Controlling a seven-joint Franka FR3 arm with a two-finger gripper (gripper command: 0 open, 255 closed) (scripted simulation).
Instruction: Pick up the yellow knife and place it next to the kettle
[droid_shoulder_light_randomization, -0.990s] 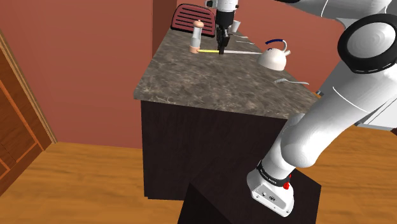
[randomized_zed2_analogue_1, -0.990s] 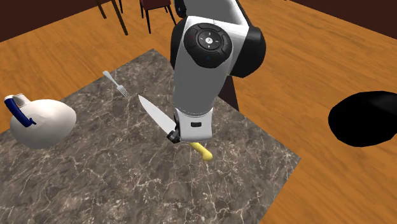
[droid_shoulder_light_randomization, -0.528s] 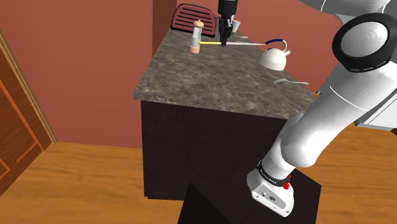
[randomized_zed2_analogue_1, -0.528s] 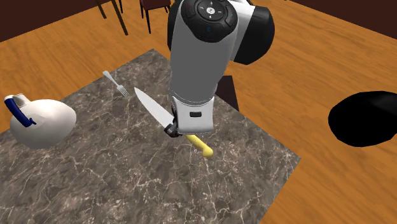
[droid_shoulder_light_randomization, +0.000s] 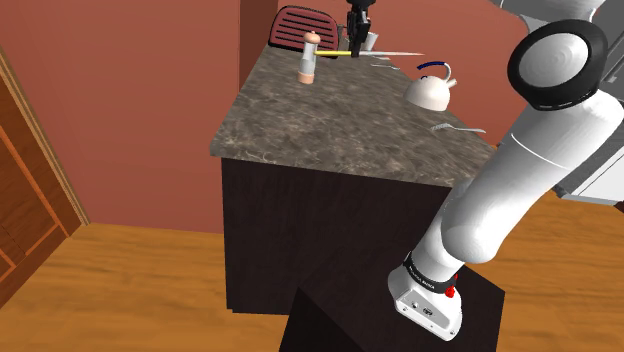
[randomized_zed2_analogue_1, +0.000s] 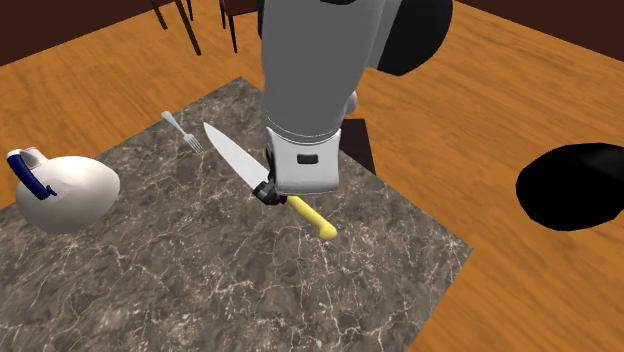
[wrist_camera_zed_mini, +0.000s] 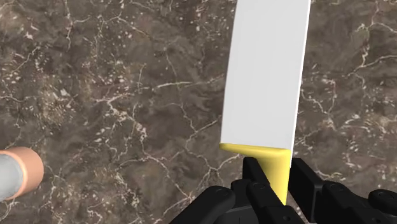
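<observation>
Gripper (wrist_camera_zed_mini: 278, 175): closed on the knife's (wrist_camera_zed_mini: 264, 70) yellow handle just behind the blade, which is clasped between both fingers.
Knife: held roughly level above the marbled counter (randomized_zed2_analogue_1: 200, 285), with its white blade pointed toward the fork (randomized_zed2_analogue_1: 180, 128) and kept apart from the kettle (randomized_zed2_analogue_1: 65, 195).
Kettle: white with a blue handle, set upright on the counter.
Shaker (droid_shoulder_light_randomization: 310, 57): stood upright near the knife's handle end.
</observation>
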